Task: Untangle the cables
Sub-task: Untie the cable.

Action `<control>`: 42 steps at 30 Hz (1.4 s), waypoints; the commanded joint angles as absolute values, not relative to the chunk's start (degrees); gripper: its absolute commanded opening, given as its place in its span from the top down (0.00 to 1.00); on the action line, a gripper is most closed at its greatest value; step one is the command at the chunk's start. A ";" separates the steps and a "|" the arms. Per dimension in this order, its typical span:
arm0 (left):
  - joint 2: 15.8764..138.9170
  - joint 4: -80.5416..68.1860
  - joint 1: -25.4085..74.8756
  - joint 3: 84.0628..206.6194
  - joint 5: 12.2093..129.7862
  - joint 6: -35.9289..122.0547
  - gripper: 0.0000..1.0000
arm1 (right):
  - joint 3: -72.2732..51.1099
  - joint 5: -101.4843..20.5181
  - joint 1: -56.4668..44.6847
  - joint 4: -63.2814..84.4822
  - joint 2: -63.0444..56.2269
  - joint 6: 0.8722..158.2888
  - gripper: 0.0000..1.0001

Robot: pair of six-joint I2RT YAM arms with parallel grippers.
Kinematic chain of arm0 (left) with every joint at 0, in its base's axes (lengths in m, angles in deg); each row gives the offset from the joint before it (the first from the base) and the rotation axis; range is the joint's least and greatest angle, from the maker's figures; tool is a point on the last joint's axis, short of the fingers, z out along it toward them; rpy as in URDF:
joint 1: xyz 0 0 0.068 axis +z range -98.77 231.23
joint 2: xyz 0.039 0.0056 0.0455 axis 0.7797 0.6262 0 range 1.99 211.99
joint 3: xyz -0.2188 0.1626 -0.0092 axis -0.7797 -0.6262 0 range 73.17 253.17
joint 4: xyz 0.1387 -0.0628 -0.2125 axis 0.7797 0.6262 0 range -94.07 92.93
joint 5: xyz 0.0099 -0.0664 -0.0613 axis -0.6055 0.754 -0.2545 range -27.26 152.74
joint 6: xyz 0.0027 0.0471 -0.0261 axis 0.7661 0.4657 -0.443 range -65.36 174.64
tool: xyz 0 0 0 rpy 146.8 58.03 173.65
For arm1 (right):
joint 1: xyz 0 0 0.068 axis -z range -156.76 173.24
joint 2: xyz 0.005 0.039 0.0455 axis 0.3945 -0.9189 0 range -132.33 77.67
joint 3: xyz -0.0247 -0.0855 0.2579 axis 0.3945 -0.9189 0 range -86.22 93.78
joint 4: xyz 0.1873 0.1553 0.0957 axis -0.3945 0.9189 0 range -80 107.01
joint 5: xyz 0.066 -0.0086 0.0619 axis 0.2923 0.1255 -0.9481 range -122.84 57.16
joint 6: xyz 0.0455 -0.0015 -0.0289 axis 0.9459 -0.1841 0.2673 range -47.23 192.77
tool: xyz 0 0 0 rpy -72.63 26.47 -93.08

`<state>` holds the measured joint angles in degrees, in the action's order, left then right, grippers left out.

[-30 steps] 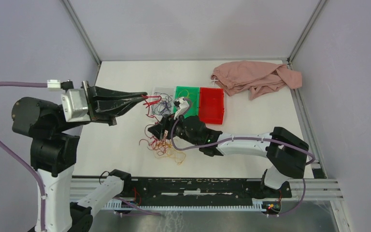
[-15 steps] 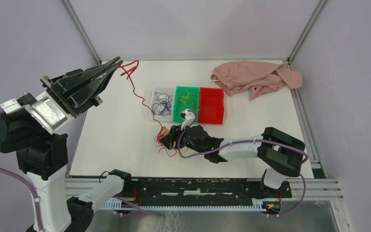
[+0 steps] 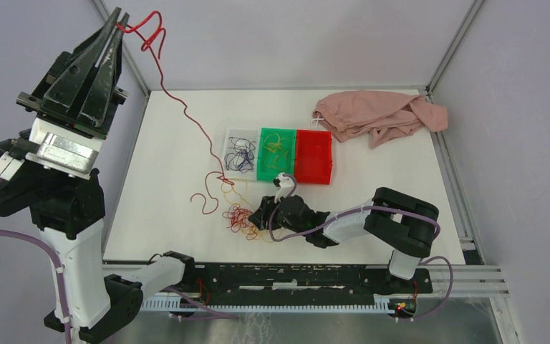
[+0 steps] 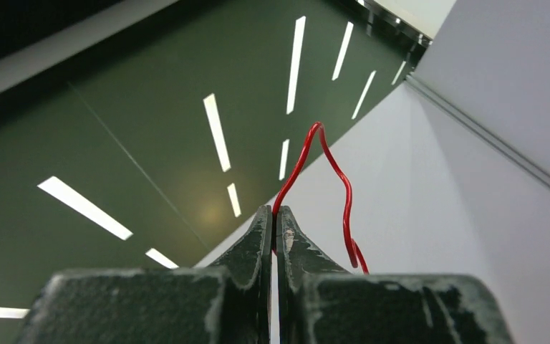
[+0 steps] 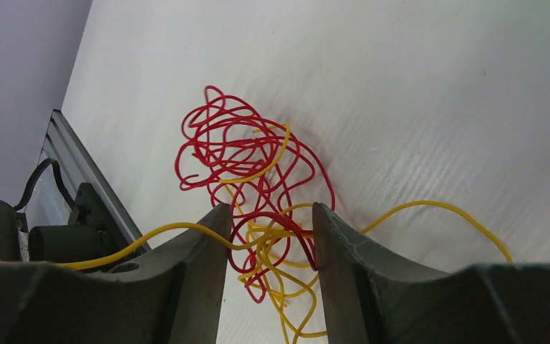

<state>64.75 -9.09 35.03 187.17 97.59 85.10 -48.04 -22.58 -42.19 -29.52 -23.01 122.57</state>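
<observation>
The cables lie as a small red and yellow tangle [image 3: 238, 216] on the white table, near the front. My left gripper [image 3: 119, 18] is raised high at the far left and is shut on one red cable [image 3: 184, 113]. That cable runs down in a long line to the tangle. In the left wrist view the jaws [image 4: 273, 215] pinch the red cable [image 4: 333, 165] at the tips. My right gripper [image 3: 259, 215] is low at the tangle's right side. In the right wrist view it is open [image 5: 266, 229], with red and yellow strands [image 5: 258, 154] between and ahead of its fingers.
Three trays stand side by side mid-table: a clear one [image 3: 242, 131] holding dark strands, a green one [image 3: 278, 130] holding yellow strands, and a red one [image 3: 314, 158]. A pink cloth [image 3: 376, 115] lies at the back right. Metal rails run along the table's front edge.
My left gripper has swung up and to the left with the red cable, drawing it out of the tangle. My right gripper and the tangle have shifted toward the front edge.
</observation>
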 commanded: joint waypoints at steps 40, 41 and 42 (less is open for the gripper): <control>62.91 -10.90 36.11 186.37 110.95 104.48 0.97 | -43.98 -21.75 -43.21 -5.11 5.17 112.29 0.37; 62.41 -10.85 36.21 185.55 111.48 103.88 0.97 | -43.03 -21.74 -43.19 -3.40 7.06 111.37 0.34; 62.06 -10.85 36.24 184.76 111.92 102.92 0.97 | -41.99 -21.78 -43.21 -1.82 8.62 110.34 0.30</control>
<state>63.40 -12.48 35.79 187.04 107.20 107.98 -47.15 -21.05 -42.78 -8.13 2.04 116.75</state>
